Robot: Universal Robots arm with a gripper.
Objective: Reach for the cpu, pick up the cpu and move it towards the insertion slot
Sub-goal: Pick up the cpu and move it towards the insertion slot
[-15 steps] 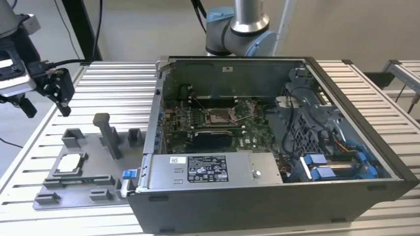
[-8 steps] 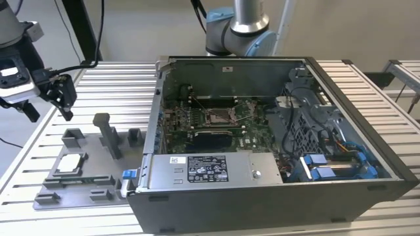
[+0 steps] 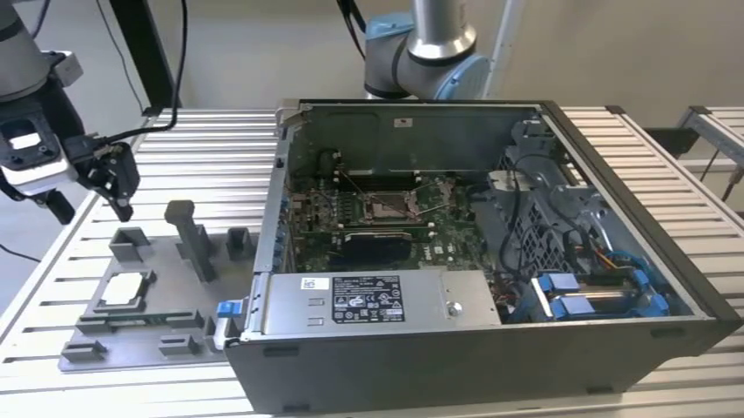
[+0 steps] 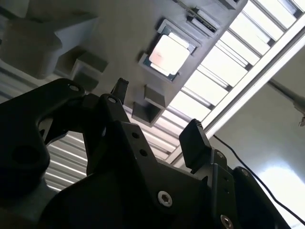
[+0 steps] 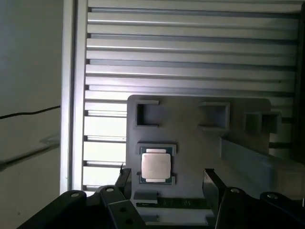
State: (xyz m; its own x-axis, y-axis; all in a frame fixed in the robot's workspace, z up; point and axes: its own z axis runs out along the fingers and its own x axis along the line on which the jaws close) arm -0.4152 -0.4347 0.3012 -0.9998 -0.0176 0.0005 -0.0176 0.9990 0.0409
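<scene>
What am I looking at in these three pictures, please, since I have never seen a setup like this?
This is a robot arm working at a slatted metal table. The exterior view comes from a camera standing off the arm and takes in the whole scene. The two wrist views come from cameras riding on the arm, looking past its jaws. On the table lie a grey fixture plate and an open computer case. The cpu, a pale square chip, sits in a recess of the plate. Inside the case is the insertion slot, a square socket with a metal frame. The jaws stand open and hold nothing; they hang above the plate, clear of the cpu.
</scene>
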